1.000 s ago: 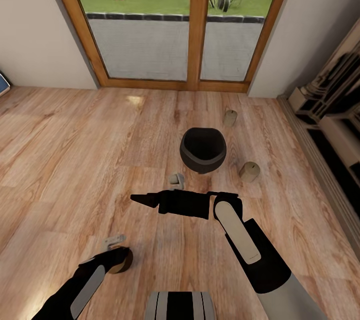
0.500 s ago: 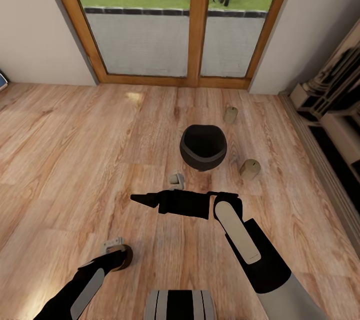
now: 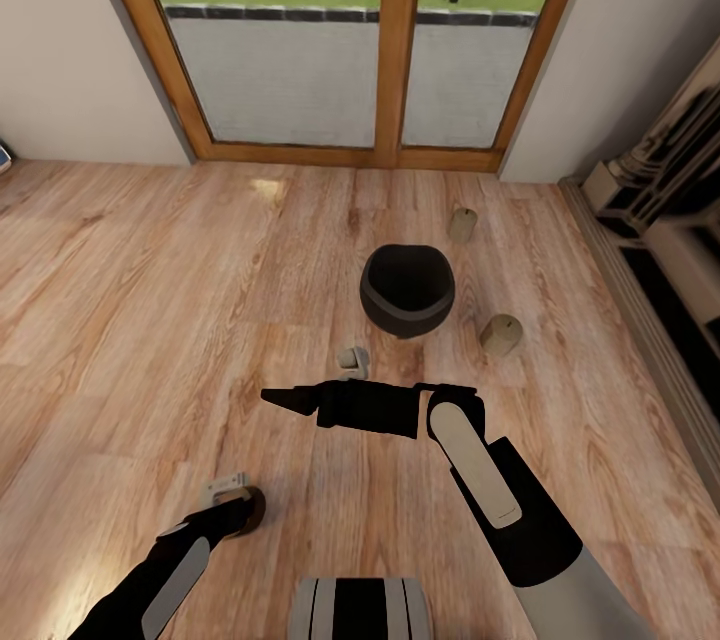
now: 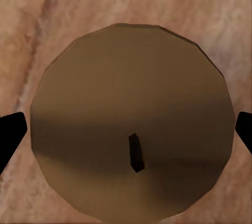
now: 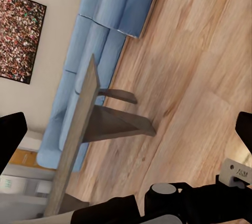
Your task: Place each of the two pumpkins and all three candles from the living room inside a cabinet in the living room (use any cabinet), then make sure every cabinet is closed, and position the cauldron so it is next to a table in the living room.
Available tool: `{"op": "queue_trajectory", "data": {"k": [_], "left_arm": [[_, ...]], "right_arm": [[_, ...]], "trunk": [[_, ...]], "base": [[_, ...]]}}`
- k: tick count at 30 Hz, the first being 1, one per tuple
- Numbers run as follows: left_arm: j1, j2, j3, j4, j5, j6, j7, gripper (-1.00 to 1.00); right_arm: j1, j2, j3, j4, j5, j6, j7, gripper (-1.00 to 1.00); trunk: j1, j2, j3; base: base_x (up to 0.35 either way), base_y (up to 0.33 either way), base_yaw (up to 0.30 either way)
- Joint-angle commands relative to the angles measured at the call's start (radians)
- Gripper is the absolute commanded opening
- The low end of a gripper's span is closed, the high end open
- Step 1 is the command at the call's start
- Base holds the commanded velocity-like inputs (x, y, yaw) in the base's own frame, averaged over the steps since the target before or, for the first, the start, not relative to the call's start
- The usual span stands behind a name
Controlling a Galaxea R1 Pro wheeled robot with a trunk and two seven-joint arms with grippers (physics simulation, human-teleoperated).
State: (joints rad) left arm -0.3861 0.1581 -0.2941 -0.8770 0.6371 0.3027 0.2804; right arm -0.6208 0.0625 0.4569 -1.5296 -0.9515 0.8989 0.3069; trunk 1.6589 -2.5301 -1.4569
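The black cauldron [image 3: 406, 290] stands on the wood floor ahead of me, mouth up. One beige candle [image 3: 462, 224] stands beyond it to the right, and a second candle [image 3: 500, 333] is nearer on its right. A third candle [image 4: 131, 119] sits on the floor straight under my left gripper [image 4: 126, 129], whose fingertips [image 4: 10, 135] flank it with small gaps, open. In the head view that gripper [image 3: 240, 508] hangs at the lower left. My right gripper [image 3: 282, 399] reaches leftward, open and empty. The table [image 5: 86, 119] shows edge-on in the right wrist view. The pumpkins and cabinet are out of view.
Glass patio doors in a wooden frame [image 3: 392, 50] close off the far side. A beige shelf-like unit [image 3: 660, 220] lines the right wall. A blue sofa [image 5: 100, 35] stands behind the table. Bare floor spreads out to the left.
The whole head view has shifted a little, so the doors, cauldron and candles sit slightly higher in the picture. Both arms hold the same pose.
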Motion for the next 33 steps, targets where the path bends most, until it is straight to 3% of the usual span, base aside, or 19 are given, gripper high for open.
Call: {"op": "queue_trajectory", "data": {"k": [1, 12, 16, 20, 21, 33], "left_arm": [[-0.001, 0.001, -0.004, -0.002, 0.01, 0.001, 0.009, 1.0], [-0.001, 0.001, 0.001, -0.002, 0.01, 0.001, 0.007, 1.0], [-0.001, 0.002, 0.003, -0.002, 0.01, 0.001, 0.006, 1.0], [-0.001, 0.002, 0.006, -0.002, 0.011, 0.001, 0.006, 1.0], [-0.001, 0.003, 0.007, -0.001, 0.012, 0.001, 0.006, -1.0], [-0.001, 0.003, 0.007, -0.001, 0.012, 0.001, 0.006, -1.0]], "right_arm": [[0.0, 0.0, -0.001, 0.0, 0.005, 0.003, 0.006, 1.0], [0.0, 0.0, -0.001, 0.0, 0.005, 0.003, 0.006, 1.0], [0.0, 0.0, -0.001, 0.0, 0.005, 0.003, 0.006, 1.0], [0.0, 0.0, -0.001, 0.0, 0.005, 0.004, 0.006, 1.0], [0.0, 0.0, -0.001, 0.0, 0.005, 0.004, 0.006, 1.0], [0.0, -0.002, -0.001, 0.0, 0.005, 0.003, 0.006, 1.0]], "trunk": [[0.0, -0.001, -0.005], [0.0, -0.001, -0.005], [0.002, -0.001, -0.02], [0.002, -0.001, -0.02], [0.002, -0.001, -0.02], [0.002, -0.001, -0.02]], "base": [[0.0, 0.0, 0.0], [0.0, 0.0, 0.0], [0.0, 0.0, 0.0], [0.0, 0.0, 0.0], [0.0, 0.0, 0.0], [0.0, 0.0, 0.0]]}}
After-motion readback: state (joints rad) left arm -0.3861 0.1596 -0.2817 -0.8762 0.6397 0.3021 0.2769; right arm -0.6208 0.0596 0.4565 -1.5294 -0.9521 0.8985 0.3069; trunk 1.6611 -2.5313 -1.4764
